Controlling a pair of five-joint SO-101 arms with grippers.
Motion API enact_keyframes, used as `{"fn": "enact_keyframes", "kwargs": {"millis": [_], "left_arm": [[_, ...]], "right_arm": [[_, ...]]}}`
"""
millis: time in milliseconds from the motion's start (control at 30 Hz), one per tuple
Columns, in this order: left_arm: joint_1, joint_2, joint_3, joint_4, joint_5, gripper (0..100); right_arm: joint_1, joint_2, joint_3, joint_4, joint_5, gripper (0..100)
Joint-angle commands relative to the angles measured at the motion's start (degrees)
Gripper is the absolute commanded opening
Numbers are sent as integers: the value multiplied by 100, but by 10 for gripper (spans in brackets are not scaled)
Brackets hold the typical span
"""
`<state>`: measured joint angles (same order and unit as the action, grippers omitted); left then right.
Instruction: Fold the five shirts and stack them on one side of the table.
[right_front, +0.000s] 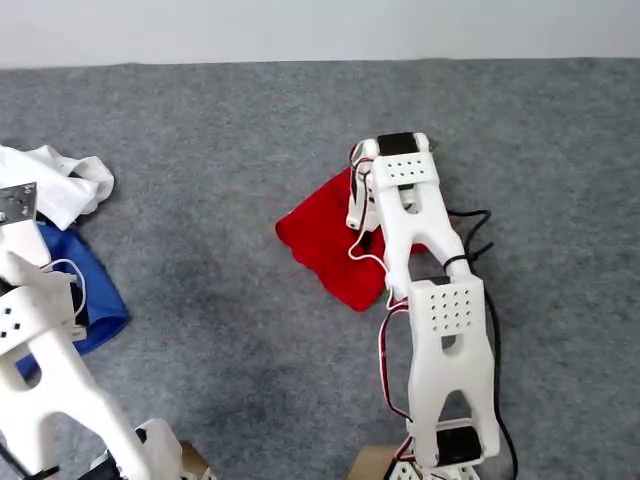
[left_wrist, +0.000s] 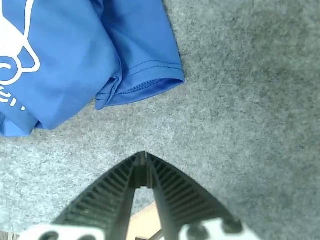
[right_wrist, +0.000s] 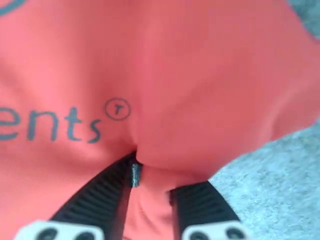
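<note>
A crumpled red shirt (right_front: 320, 245) lies near the middle of the grey table (right_front: 220, 150). My right arm (right_front: 405, 200) stands over its right part. In the right wrist view my right gripper (right_wrist: 157, 175) is shut on a bunched fold of the red shirt (right_wrist: 165, 65), which carries dark print. A blue shirt (right_front: 98, 290) with white print lies at the left edge, partly under my left arm (right_front: 40, 340). In the left wrist view my left gripper (left_wrist: 145, 158) is shut with nothing in it, hanging over bare table a short way from the blue shirt's hem (left_wrist: 140, 82). A white shirt (right_front: 55, 180) lies crumpled behind the blue one.
Black and red cables (right_front: 470, 235) run along the right arm. Brown blocks (right_front: 375, 462) sit at the table's front edge by the arm bases. Open grey surface stretches between the blue and red shirts and along the back.
</note>
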<state>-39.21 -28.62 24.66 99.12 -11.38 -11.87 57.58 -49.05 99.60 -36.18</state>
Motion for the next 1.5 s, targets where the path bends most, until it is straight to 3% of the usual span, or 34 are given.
{"fn": "enact_keyframes", "kwargs": {"millis": [0,567,900,1267,1467], "left_arm": [[0,-149,-13,-9,-9,5],[0,-149,-13,0,-9,5],[0,-149,-13,-9,-9,5],[0,-158,-40,0,-9,5],[0,-158,-40,0,-9,5]], "right_arm": [[391,189,-457,242,255,9],[2431,-1244,-1029,330,3059,9],[3758,-1279,-686,330,4202,9],[5446,-1226,-422,312,6154,9],[6000,-1226,-422,-330,6778,9]]}}
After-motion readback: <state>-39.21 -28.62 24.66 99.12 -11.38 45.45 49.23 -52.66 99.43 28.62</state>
